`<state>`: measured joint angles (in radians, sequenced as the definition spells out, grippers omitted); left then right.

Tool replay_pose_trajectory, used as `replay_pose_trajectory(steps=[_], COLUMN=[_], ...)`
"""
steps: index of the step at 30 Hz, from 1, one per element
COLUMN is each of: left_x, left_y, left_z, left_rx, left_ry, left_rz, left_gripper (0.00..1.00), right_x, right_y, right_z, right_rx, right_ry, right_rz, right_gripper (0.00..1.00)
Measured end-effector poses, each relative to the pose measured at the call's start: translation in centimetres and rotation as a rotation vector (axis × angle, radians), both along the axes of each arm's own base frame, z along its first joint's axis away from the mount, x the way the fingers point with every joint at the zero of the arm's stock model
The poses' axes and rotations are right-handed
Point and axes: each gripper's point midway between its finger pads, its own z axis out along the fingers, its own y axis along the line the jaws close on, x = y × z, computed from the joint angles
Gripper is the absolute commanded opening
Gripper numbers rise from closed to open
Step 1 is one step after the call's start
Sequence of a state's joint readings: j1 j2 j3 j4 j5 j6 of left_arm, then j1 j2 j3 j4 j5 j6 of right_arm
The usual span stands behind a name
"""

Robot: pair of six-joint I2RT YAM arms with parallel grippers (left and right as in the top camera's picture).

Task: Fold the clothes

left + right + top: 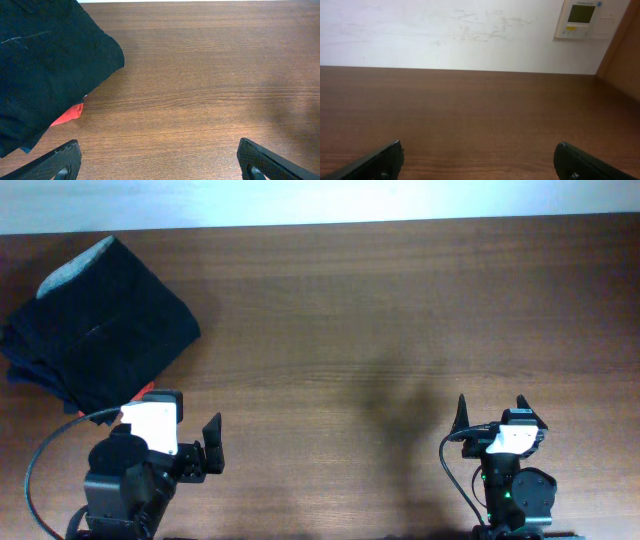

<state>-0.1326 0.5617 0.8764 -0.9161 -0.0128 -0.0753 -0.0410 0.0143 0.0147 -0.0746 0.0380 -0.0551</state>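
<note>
The black shorts [105,320] lie folded in a compact pile at the table's far left, with a bit of pale grey lining showing at the back corner. In the left wrist view the shorts [45,60] fill the upper left. My left gripper [205,448] is open and empty, just in front and to the right of the pile; its fingers [159,161] frame bare wood. My right gripper [491,415] is open and empty at the front right, far from the shorts; its fingers [479,161] also frame bare wood.
A small red cloth [67,116] peeks out from under the pile's near edge, also visible in the overhead view [146,389]. A sliver of blue fabric [26,148] shows below the pile. A white wall with a thermostat panel [582,19] stands beyond the table's far edge.
</note>
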Motion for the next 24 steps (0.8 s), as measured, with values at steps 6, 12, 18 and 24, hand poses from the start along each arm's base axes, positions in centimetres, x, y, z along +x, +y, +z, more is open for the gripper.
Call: replay_pose_trajectory(steps=[6,12,18,24], left_x=[0.0,0.0,-0.1,1.1], left_y=[0.0,0.0,0.7,2.5], left_z=[0.0,0.0,-0.3,-3.4], left_rx=[0.000,0.000,-0.009,-0.023], left_ry=[0.000,0.000,-0.077,-0.304], left_rz=[0.000,0.000,0.033,0.117], left_gripper=[0.99,0.99,0.99,0.99], right_x=[0.0,0.0,0.0,0.0], right_y=[0.0,0.0,0.0,-0.1], right_z=[0.0,0.0,0.0,0.0], right_rx=[-0.001,-0.001,-0.001,-0.001], right_ry=[0.000,0.000,-0.001,-0.001], right_rz=[0.000,0.000,-0.001,-0.004], right_gripper=[0.99,0.99,0.99,0.99])
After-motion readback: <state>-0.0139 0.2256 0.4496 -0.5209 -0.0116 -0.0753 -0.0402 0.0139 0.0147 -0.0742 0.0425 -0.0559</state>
